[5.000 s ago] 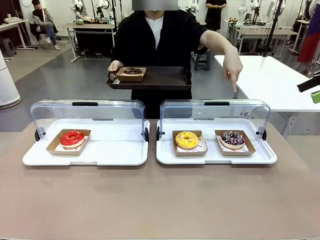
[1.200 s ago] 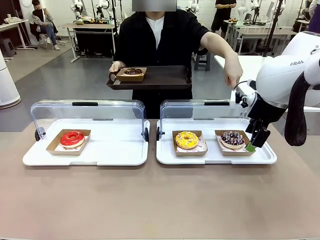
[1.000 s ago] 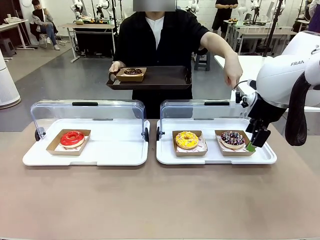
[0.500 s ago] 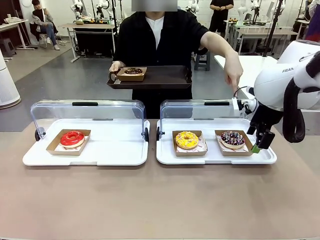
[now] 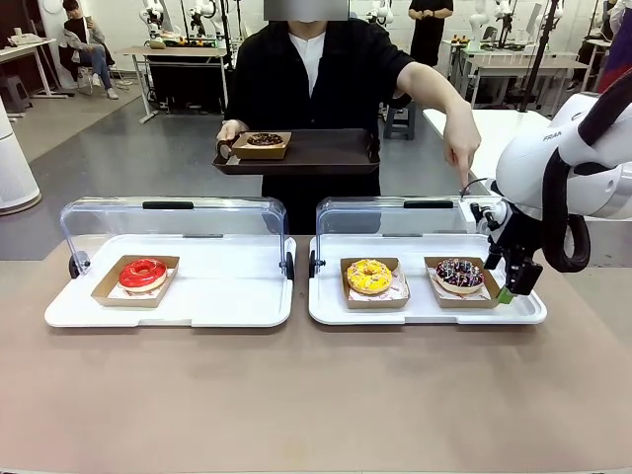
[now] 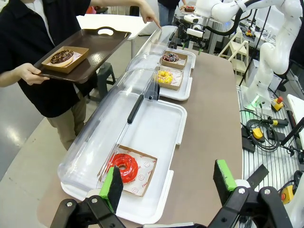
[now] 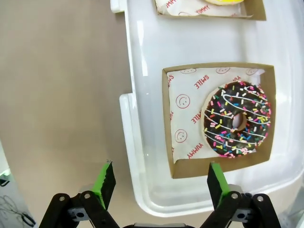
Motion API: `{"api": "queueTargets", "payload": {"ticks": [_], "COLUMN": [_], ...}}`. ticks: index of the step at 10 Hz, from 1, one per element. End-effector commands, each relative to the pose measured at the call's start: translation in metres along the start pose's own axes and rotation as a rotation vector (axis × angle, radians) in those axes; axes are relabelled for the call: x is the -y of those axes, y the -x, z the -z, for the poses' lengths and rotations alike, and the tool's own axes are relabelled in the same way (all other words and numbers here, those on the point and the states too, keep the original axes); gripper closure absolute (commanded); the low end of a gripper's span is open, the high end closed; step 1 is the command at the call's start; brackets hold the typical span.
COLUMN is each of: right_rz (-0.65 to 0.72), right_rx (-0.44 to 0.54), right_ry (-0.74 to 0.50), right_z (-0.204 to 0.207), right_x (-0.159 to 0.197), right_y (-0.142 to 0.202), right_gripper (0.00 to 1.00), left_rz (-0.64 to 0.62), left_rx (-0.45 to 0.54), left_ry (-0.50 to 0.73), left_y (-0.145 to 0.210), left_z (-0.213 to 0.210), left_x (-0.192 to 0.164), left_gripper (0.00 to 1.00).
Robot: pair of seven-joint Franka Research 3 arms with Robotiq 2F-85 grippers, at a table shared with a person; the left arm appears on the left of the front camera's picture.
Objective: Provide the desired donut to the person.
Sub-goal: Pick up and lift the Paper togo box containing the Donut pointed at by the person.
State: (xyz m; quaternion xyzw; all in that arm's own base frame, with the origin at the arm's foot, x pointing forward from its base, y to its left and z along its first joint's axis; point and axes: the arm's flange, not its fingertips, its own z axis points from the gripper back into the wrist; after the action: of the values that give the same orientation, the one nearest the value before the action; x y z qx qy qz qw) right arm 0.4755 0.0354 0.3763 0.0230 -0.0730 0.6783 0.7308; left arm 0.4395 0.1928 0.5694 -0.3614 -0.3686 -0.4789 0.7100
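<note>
The person (image 5: 314,74) stands across the table and holds a dark serving tray (image 5: 321,153) carrying a boxed chocolate donut (image 5: 262,141). Their other hand (image 5: 460,158) points down at the sprinkled chocolate donut (image 5: 459,275) in a cardboard box on the right white tray (image 5: 427,311). My right gripper (image 5: 512,281) hangs open just right of that box; in the right wrist view the gripper (image 7: 160,183) hovers over the box's edge, the sprinkled donut (image 7: 236,126) ahead of it. A yellow donut (image 5: 369,276) sits beside it. My left gripper (image 6: 168,179) is open, held high off to the left of the red donut's tray.
The left white tray (image 5: 227,306) holds the red donut (image 5: 143,273) in its box. Both trays have clear lids (image 5: 173,222) tipped open toward the person. Bare brown tabletop (image 5: 316,395) lies in front of the trays.
My right arm has come into view and its gripper has moved in and down, to just beside the sprinkled donut's box. The person keeps pointing.
</note>
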Motion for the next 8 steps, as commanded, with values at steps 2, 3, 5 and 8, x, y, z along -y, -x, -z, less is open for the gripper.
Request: {"api": "queueTargets", "payload": {"ticks": [2, 3, 5, 8], "right_rz": [0.038, 0.043, 0.052, 0.062], "right_rx": [-0.053, -0.060, -0.090, -0.113], "right_ry": [0.011, 0.011, 0.009, 0.004], "right_z": [0.020, 0.027, 0.042, 0.050], "right_x": [0.007, 0.008, 0.008, 0.007], "right_y": [-0.003, -0.005, -0.008, -0.008], "right_gripper": [0.00, 0.00, 0.00, 0.00], "left_rz": [0.006, 0.006, 0.006, 0.006], "left_rx": [0.002, 0.002, 0.002, 0.002], "left_ry": [-0.002, -0.002, -0.002, -0.002], "left_y": [-0.001, -0.001, -0.001, -0.001], "left_z": [-0.001, -0.001, -0.001, -0.001], "left_x": [0.001, 0.001, 0.001, 0.001], "left_gripper": [0.00, 0.00, 0.00, 0.00]}}
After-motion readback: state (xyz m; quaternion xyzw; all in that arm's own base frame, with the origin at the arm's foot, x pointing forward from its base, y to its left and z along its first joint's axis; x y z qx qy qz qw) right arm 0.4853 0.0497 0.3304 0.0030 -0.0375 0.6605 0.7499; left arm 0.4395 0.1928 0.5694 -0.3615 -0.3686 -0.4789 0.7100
